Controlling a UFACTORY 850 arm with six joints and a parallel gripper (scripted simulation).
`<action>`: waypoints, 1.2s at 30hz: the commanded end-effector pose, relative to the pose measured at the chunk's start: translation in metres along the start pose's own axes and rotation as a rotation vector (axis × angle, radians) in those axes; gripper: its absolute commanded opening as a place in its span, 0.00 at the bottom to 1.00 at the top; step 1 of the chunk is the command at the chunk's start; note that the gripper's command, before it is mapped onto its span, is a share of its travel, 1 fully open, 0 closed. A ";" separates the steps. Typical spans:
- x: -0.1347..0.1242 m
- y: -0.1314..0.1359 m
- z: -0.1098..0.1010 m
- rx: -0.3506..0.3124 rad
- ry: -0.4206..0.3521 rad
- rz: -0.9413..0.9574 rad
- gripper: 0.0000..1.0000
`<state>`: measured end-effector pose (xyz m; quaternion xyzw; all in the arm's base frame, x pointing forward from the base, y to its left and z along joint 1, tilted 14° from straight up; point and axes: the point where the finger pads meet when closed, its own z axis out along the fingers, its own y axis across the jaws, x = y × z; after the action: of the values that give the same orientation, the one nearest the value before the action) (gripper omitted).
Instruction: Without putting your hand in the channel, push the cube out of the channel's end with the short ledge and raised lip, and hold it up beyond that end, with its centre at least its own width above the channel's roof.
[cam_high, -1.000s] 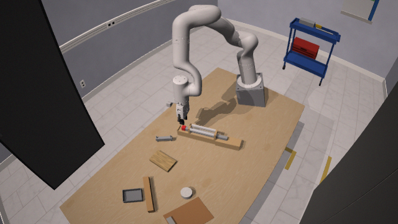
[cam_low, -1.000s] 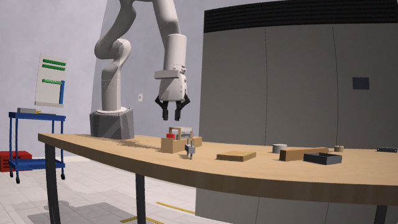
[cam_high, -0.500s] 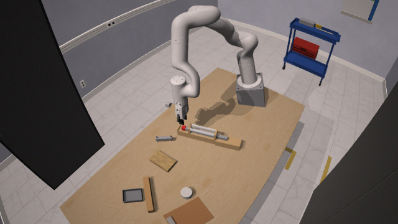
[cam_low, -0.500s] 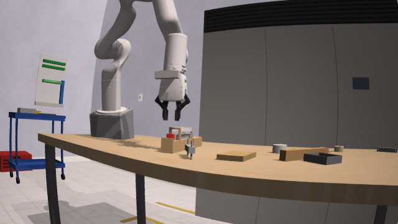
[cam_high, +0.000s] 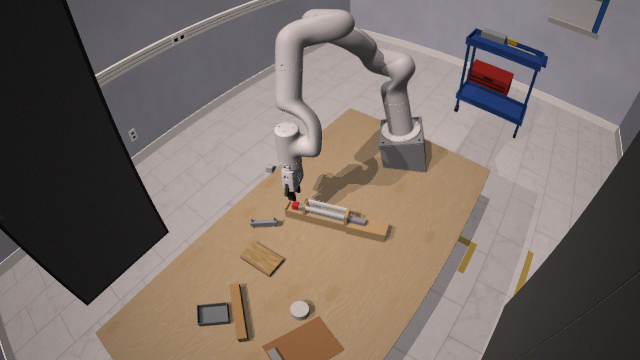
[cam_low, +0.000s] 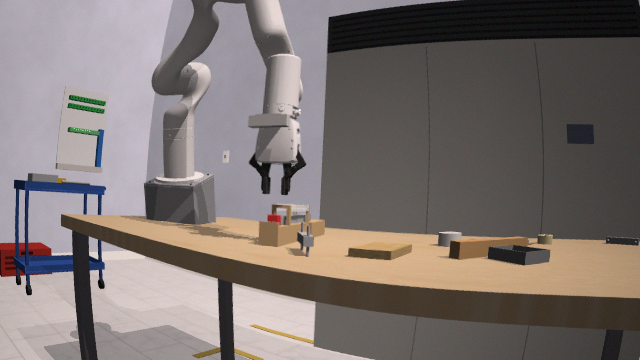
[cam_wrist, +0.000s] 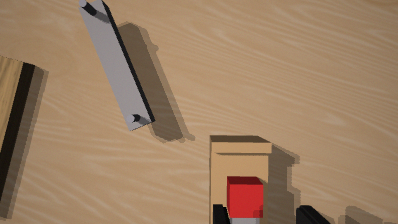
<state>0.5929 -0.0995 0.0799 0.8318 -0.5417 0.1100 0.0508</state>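
Observation:
The red cube (cam_high: 295, 205) sits on the short wooden ledge at the left end of the channel (cam_high: 327, 211), just outside the roofed part. It also shows in the side view (cam_low: 273, 218) and in the wrist view (cam_wrist: 245, 196), behind the raised lip (cam_wrist: 241, 147). My gripper (cam_high: 291, 192) hangs above the cube with its fingers partly open and nothing between them. In the side view the fingertips (cam_low: 275, 186) are well above the cube. A grey rod sticks out of the channel's far end (cam_high: 358, 220).
A grey pusher tool (cam_high: 264, 222) lies on the table left of the channel, also in the wrist view (cam_wrist: 116, 67). Nearer the front lie a wooden block (cam_high: 262, 258), a wooden bar (cam_high: 239, 311), a dark tray (cam_high: 213, 314), a white puck (cam_high: 300, 310) and a brown board (cam_high: 303, 345).

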 end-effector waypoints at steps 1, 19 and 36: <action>0.000 -0.001 0.014 0.001 0.001 0.000 0.44; 0.001 -0.001 0.054 0.001 0.000 0.000 0.44; 0.001 -0.001 0.068 0.001 0.000 0.000 0.44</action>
<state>0.6018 -0.1136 0.0135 0.8319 -0.5416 0.1096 0.0511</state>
